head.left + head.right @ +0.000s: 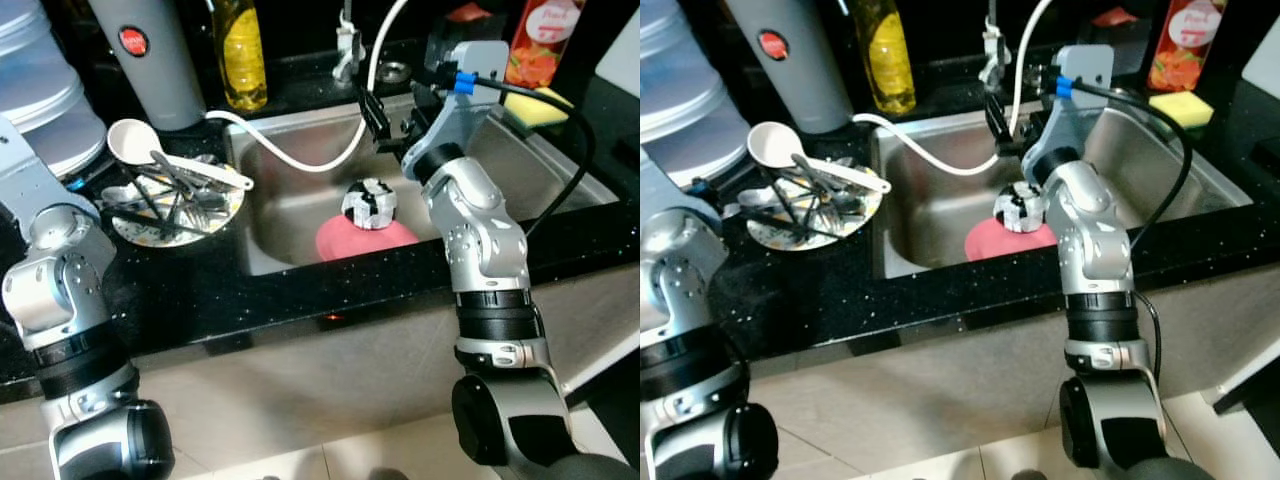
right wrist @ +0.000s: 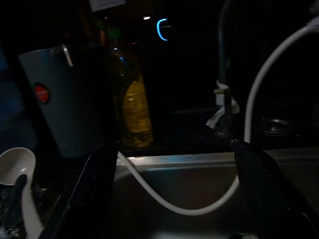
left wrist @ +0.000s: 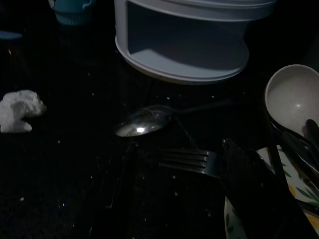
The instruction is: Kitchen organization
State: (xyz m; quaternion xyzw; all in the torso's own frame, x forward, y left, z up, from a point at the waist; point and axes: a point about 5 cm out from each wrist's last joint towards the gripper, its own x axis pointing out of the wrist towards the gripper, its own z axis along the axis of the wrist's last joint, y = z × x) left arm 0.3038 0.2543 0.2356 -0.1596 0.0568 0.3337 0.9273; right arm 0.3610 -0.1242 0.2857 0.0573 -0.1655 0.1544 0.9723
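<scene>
Over the stainless steel sink (image 1: 300, 215) my right hand (image 1: 385, 125) hovers, fingers spread and empty, above the black-and-white patterned cup (image 1: 369, 203) on the pink round plate (image 1: 345, 240). I should descend straight, clear of the white hose (image 1: 300, 155). Whether my left hand's fingers are spread, I cannot tell.

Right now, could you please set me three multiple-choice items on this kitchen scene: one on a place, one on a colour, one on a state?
1. Where does the black-and-white cup sit?
A. in the sink, on a pink plate
B. on the counter
C. on the floor

2. What colour is the ladle?
A. red
B. white
C. green

3. How are the right gripper's fingers?
A. shut on the hose
B. shut on the cup
C. open

Answers: 1 A, the cup rests on the plate in the basin; 2 B, its bowl is white; 3 C, the fingers stand wide apart, holding nothing.
</scene>
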